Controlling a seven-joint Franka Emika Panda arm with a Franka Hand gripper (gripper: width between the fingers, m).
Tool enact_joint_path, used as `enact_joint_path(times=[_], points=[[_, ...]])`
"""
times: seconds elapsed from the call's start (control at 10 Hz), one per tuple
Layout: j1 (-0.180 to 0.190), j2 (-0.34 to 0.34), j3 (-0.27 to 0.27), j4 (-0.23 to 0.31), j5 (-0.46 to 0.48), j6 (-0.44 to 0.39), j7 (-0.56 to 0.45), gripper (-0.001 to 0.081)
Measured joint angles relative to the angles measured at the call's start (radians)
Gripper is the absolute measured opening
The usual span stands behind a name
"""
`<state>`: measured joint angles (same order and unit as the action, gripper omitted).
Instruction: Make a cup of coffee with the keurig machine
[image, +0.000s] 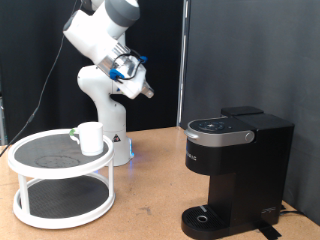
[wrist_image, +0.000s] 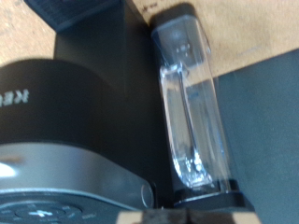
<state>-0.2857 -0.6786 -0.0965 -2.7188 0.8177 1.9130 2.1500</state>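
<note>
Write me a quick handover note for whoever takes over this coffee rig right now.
Gripper: raised in the air between the rack and the machine, holding nothing visible.
Cup: on the top shelf of the white two-tier rack, at the exterior view's left.
Keurig machine: at the exterior view's right, lid down, drip tray bare; its clear water tank shows in the wrist view.
Done: nothing visible.
Left: cup not yet at the machine; no coffee brewed.

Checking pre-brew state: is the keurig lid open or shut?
Shut. In the exterior view the keurig machine has its lid lying flat on top. The end effector hangs raised, away from it.
</note>
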Motion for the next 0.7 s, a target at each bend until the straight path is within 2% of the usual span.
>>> enact_joint_path(times=[0.2, 0.5, 0.6, 0.7], points=[[-0.041, -0.046, -0.034, -0.026, -0.073, -0.045, -0.011, 0.0005], [-0.097, -0.088, -0.115, -0.032, -0.173, -0.161, -0.043, 0.0005], [-0.106, -0.101, -0.133, -0.035, -0.179, -0.176, -0.058, 0.0005], [-0.106, -0.101, -0.130, -0.035, -0.179, -0.175, -0.056, 0.0005]])
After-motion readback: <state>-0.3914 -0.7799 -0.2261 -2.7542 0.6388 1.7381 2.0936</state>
